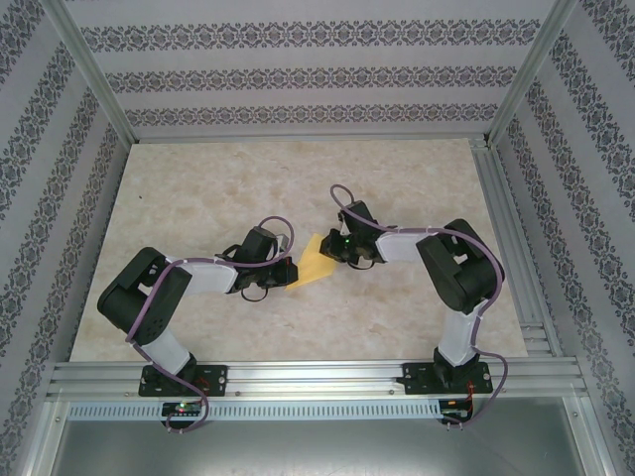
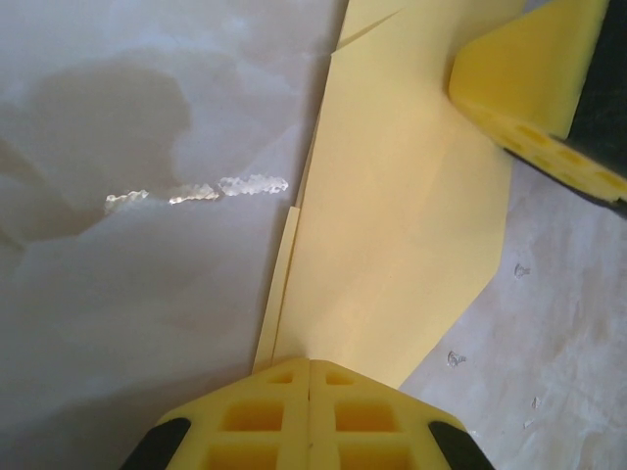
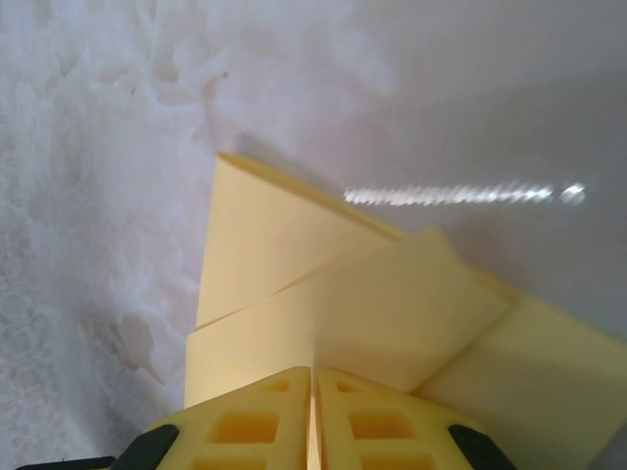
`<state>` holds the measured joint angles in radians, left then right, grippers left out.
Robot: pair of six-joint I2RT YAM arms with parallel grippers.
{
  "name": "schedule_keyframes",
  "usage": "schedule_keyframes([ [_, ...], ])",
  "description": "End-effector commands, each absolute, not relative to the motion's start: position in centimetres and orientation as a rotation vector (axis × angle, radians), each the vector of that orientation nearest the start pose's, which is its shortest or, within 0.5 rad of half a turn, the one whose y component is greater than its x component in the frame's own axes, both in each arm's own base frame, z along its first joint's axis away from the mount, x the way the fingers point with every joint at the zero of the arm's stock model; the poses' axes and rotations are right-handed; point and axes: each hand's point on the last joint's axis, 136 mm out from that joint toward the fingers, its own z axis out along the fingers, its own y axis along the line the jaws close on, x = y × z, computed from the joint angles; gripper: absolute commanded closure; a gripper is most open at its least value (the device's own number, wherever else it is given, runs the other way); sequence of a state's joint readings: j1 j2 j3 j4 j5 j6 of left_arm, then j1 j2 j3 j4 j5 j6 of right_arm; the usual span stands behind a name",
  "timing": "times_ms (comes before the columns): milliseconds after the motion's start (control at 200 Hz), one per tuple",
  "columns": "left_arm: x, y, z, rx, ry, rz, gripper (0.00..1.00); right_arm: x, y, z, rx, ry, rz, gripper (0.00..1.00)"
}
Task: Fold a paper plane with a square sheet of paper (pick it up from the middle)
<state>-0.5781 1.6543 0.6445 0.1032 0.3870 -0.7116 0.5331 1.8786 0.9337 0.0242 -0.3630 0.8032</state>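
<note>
The yellow-orange sheet of paper (image 1: 316, 264) is folded into a layered, pointed paper plane shape and spans the gap between my two grippers at the table's middle. My left gripper (image 1: 285, 270) is shut on its near-left end. In the left wrist view the folded sheet (image 2: 392, 215) runs away from the shut left gripper (image 2: 311, 364) toward a right fingertip (image 2: 534, 88). My right gripper (image 1: 337, 250) is slightly open at the other end. In the right wrist view the overlapping flaps (image 3: 294, 284) rise from the slightly open right gripper (image 3: 313, 374), with a left fingertip (image 3: 539, 382) at lower right.
The marbled beige tabletop (image 1: 198, 198) lies under both arms. Aluminium rails (image 1: 317, 382) run along the near edge and up the right side (image 1: 511, 238). Patterned walls (image 1: 298, 74) enclose the back and sides.
</note>
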Motion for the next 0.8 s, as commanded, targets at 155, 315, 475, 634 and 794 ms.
schedule_keyframes([
  [155, 24.1, -23.5, -1.4, 0.003, 2.831, -0.863, 1.00, 37.1, 22.6, -0.2, 0.287, 2.665, 0.834, 0.88],
  [315, 24.1, -23.7, -1.2, 0.016, 2.825, -0.876, 1.00, 38.6, 20.8, 1.3, 0.324, 2.626, 0.816, 0.88],
  [475, 24.2, -23.8, -0.9, 0.021, 2.817, -0.889, 1.00, 38.7, 21.4, 6.1, 0.249, 2.560, 0.796, 0.87],
  [634, 24.3, -23.9, -0.8, 0.020, 2.810, -0.892, 1.00, 36.3, 23.6, 8.2, 0.166, 2.542, 0.788, 0.86],
  [794, 24.3, -23.9, -0.7, 0.018, 2.810, -0.889, 1.00, 33.8, 27.8, 7.4, 0.080, 2.593, 0.843, 0.86],
])
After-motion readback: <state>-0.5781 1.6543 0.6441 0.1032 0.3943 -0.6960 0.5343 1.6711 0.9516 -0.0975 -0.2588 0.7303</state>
